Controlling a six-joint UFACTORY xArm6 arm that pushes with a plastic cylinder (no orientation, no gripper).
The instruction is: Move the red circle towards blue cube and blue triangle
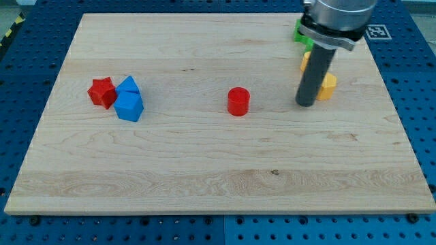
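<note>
My tip stood right of centre, apart from the red circle; no fingers existed. Light and rigid, it probably slid easily; push its right side.

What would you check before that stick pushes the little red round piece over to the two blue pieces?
1. My tip is on the view's right of the red circle, opposite the blues: ok.
2. Tip touching the circle: not ok, a gap remains.
3. Path from circle to blue cube and blue triangle holds no blocks: ok.
4. Red star touches the blues and may get nudged: cannot tell.
5. Yellow block beside the tip, away from the push line: ok.
</note>
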